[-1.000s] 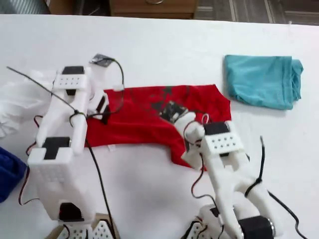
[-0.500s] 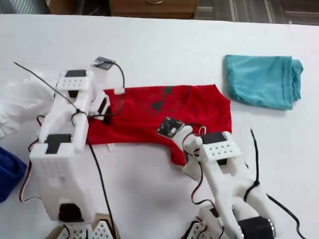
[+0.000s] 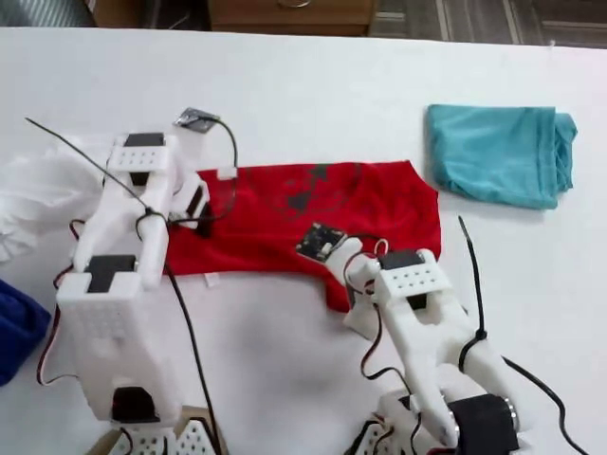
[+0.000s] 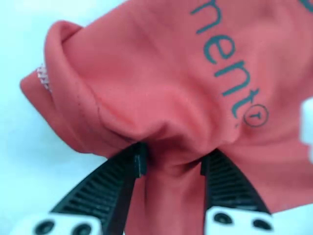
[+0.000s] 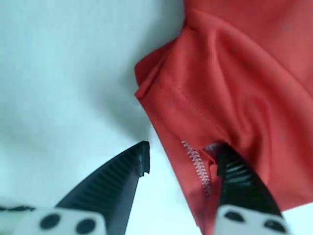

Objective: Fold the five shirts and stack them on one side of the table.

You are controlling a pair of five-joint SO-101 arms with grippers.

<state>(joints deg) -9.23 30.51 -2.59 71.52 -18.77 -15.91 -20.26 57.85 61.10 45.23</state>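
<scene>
A red shirt (image 3: 266,237) lies as a long folded strip across the middle of the white table (image 3: 313,85). My left gripper (image 3: 194,213) is at its left end. In the left wrist view the gripper (image 4: 172,164) is shut on a bunched fold of the red shirt (image 4: 161,83). My right gripper (image 3: 351,280) is at the shirt's near right corner. In the right wrist view this gripper (image 5: 183,161) stands open, one finger on the bare table and the other against the stitched hem of the red shirt (image 5: 234,83).
A folded teal shirt (image 3: 498,152) lies at the back right. A loose white cloth (image 3: 38,190) is heaped at the left edge, with a blue cloth (image 3: 14,327) nearer the front. The far edge of the table is bare.
My right arm has drawn back toward the table's near side, and the shirt's near right corner now reaches less far forward. The left arm shifted slightly and then held still.
</scene>
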